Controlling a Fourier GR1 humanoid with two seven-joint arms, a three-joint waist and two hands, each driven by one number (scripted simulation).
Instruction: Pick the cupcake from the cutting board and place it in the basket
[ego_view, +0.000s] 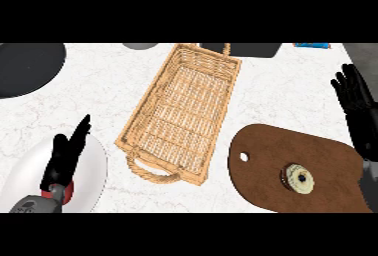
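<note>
Hands first: the right hand (360, 115) is up along the right edge of the frame, fingers straight and pointing toward the top, relaxed with nothing in it, so it's just resting there. The forearm below it crosses the right end of the brown cutting board (325, 155), which fills the lower right of the frame and has a small round hole near its left end. The cupcake (299, 178) sits on that board, a bit right of the board's middle. It's seen from straight above, so it reads as a pale round top with a dark spot at its centre, and it's near the right hand but apart from it. Just left of the board, not touching as far as I can tell, is the long wicker basket (181, 115), running diagonally from top centre down toward the lower middle, loop handle at its lower end. Over at the lower left, the left hand (65, 155) is also released, fingers straight and pointing up, above or on a white plate (22, 175), can't tell which. Farther out, a dark round thing (26, 67) fills the upper left corner. A grey object (140, 46), a dark rectangular object (251, 49) and a blue thing (314, 45) are cut off along the top edge. All of it is on a white marbled counter (88, 100).
</note>
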